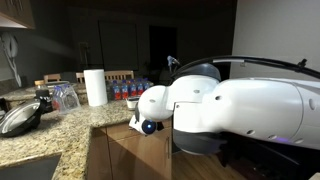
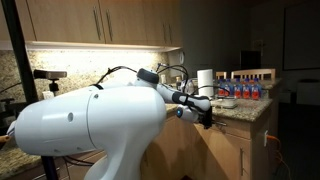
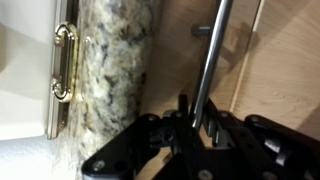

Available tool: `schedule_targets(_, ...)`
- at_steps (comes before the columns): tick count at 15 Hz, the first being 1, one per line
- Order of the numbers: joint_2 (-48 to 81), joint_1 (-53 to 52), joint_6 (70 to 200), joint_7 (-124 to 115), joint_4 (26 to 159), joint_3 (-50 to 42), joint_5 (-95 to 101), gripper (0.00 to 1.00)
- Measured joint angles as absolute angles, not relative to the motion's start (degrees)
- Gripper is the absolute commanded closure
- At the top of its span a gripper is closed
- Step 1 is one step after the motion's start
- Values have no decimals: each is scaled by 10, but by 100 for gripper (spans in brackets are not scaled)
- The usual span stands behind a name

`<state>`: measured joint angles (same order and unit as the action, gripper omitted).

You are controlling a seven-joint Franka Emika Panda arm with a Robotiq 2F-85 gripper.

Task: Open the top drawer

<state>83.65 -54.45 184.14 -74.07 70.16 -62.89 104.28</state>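
In the wrist view the top drawer's light-wood front (image 3: pixel 285 70) fills the right side. Its silver bar handle (image 3: pixel 217 45) runs down into my gripper (image 3: pixel 198 115). The black fingers sit on both sides of the bar and look shut on it. The speckled granite counter edge (image 3: pixel 115 70) lies just left of the handle. In both exterior views my white arm hides part of the drawer. The gripper (image 1: pixel 148 126) (image 2: pixel 205 115) sits right under the counter edge against the wood cabinet front (image 1: pixel 120 155). The drawer's interior is not visible.
A brass loop handle (image 3: pixel 63 65) shows on a white panel at the left. On the granite counter (image 1: pixel 70 125) stand a paper towel roll (image 1: pixel 95 87) (image 2: pixel 205 80), water bottles (image 1: pixel 128 90) (image 2: pixel 250 90) and a dark pan (image 1: pixel 20 118). Wood wall cabinets (image 2: pixel 100 20) hang above.
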Motion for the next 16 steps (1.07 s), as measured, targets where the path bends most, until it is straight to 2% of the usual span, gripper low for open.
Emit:
schedule_targets(9, 808, -533, 1769, -922, 696, -562, 1271, 90)
schedule_targets(16, 750, -524, 1622, -1084, 767, -468, 1493, 90)
